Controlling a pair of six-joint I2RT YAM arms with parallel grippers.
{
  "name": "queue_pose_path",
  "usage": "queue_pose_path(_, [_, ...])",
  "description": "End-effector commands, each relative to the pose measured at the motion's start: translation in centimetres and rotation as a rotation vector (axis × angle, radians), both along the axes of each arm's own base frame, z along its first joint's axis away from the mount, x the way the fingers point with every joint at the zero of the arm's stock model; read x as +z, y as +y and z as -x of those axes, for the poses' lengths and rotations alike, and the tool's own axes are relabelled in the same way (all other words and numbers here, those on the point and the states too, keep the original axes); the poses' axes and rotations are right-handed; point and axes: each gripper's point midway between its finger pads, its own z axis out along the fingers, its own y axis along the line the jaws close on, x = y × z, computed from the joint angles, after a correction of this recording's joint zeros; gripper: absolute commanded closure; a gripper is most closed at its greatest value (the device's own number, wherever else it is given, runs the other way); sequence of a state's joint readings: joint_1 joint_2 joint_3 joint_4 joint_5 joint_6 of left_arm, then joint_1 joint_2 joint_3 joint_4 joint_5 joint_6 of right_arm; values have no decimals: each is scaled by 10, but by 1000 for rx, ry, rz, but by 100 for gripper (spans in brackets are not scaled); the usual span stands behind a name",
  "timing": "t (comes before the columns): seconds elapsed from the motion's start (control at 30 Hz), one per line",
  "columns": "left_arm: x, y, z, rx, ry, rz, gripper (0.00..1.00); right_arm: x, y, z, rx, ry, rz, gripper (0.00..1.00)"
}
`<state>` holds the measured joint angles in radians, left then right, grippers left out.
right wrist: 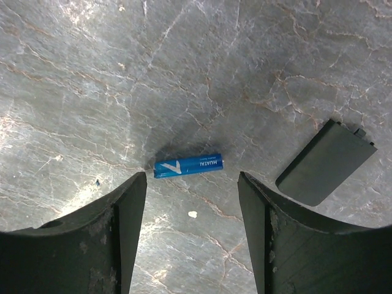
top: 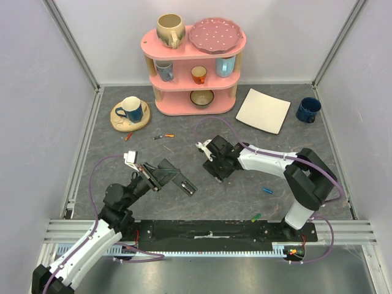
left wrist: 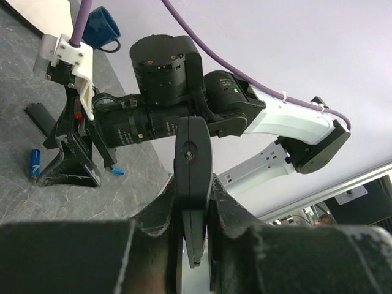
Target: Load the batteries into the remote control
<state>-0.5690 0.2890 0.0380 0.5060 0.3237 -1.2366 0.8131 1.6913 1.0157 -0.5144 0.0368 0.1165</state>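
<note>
Just beside blue battery (right wrist: 188, 166), black cover (right wrist: 324, 162).

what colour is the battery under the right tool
Blue battery, white lettering; right wrist view shows it best.

Bright, even overhead light; soft shadows on the grey tabletop (right wrist: 257, 73); close fingers (right wrist: 116, 239) slightly blurred.
</note>
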Motion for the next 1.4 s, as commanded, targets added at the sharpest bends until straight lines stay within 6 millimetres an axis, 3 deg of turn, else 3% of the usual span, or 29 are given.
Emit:
queue_pose_path(0.0, [-59,-2,2,-13,80,-75,98,0,8,-9,22,-16,-37,31])
queue_pose_path(0.33, [-62,-1,1,-7,83,-78,98,-8,3,-13,12,-3,-30,34])
queue_pose_path(0.63, [-65,-1,1,-4,91,-81,98,-20,-1,-3,18,34,-32,39])
queue_pose_path(0.87, [-66,-1,2,-9,92,-82,98,-22,-4,-1,-5,43,-38,58])
queue_pose_path(1.0, [-65,-1,2,-9,89,-80,98,-15,-6,-2,-43,30,-57,64])
queue_pose_path(1.17, [-66,0,1,-3,92,-79,98,19,-4,-21,-269,-56,-156,73])
queue_pose_path(1.37, [-64,0,-1,6,90,-74,98,52,12,-31,-731,-48,-437,80])
